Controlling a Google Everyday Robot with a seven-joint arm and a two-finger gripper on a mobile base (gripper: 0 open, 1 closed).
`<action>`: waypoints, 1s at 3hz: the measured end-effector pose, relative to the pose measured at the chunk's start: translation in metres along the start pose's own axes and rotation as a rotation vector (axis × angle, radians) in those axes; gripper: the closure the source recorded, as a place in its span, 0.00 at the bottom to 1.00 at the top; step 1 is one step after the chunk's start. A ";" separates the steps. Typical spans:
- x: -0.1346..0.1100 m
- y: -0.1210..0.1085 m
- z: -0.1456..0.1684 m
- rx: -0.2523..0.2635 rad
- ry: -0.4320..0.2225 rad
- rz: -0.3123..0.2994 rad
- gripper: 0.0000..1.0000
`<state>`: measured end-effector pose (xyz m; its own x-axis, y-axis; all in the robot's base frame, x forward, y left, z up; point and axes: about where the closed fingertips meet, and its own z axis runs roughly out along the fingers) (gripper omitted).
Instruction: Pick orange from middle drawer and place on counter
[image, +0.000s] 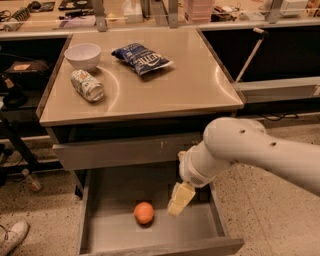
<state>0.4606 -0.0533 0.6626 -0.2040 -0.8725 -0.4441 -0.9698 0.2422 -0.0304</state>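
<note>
Here the pincer (180, 199) hovers beside the orange (144, 212), apparently without touching.

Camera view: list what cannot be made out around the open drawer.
1. Camera view: the pale yellow gripper hangs inside the wide grey metal middle drawer, right of the small round orange; whether it touches the floor cannot be told.
2. The white arm hides the drawer's right rear corner.
3. The right edge cuts off the arm's base.
4. The dark blue bag's print is too small.
</note>
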 end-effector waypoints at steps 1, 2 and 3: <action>-0.005 0.001 0.060 -0.030 -0.066 0.044 0.00; -0.010 0.006 0.109 -0.071 -0.108 0.087 0.00; -0.009 0.007 0.114 -0.075 -0.112 0.093 0.00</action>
<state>0.4712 0.0041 0.5643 -0.2814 -0.7939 -0.5390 -0.9555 0.2838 0.0807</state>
